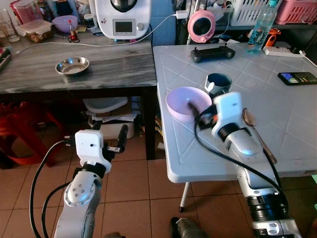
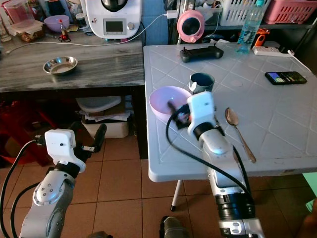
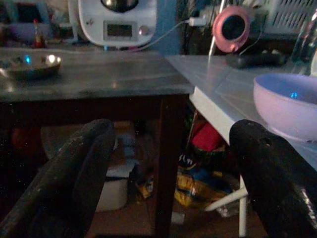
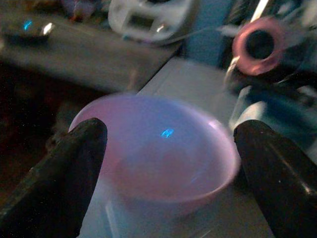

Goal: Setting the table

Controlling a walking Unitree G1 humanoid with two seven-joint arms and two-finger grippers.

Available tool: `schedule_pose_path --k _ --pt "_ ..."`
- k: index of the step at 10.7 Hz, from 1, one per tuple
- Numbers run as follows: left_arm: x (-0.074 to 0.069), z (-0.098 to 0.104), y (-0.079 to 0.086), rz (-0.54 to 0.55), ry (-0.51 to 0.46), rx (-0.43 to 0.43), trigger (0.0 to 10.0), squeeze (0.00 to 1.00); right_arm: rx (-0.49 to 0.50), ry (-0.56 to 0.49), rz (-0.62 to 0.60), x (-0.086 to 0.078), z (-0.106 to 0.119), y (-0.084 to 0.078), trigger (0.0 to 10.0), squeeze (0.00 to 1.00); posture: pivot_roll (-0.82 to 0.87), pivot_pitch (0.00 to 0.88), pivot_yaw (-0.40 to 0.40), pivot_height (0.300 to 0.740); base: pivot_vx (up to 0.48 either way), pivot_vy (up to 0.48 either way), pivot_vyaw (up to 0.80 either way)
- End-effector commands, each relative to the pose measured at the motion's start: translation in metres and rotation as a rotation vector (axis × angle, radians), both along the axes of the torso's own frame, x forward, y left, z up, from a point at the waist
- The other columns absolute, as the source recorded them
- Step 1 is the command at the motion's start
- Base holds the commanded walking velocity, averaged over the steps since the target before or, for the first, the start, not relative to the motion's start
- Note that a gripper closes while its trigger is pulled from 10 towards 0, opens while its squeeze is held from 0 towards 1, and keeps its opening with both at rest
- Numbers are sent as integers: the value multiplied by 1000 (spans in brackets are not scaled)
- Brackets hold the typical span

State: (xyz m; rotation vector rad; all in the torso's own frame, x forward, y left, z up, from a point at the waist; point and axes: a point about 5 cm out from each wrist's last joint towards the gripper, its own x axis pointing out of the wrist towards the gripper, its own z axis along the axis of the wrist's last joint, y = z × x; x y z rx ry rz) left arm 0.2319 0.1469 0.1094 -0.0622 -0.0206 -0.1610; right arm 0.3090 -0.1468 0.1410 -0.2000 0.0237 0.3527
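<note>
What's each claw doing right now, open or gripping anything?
Left claw: open, empty, low beside the white table.
Right claw: open, fingers above the near side of the pink bowl, not gripping.

The white table (image 1: 277, 124) carries a lilac bowl (image 1: 187, 103) near its nine o'clock edge, a dark mug (image 1: 218, 83) just beyond at one o'clock, a spoon (image 1: 255, 130) toward three, and a black controller (image 1: 213, 53), a phone (image 1: 297, 78) and a bottle (image 1: 260, 29) toward twelve. The grey wooden table (image 1: 109, 64) beside it holds a steel dish (image 1: 72, 66).
</note>
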Motion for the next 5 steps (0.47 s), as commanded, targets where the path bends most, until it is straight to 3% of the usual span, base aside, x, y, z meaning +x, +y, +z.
schedule_pose_path --k 1,5 --pt "-1 0 2 19 14 5 10000 0 -36 20 51 1 0 6 10000 0 13 46 27 740 0 0 0" --pt "-3 -5 3 27 54 5 10000 0 -143 -3 181 4 13 13 10000 0 8 56 31 740 0 0 0"
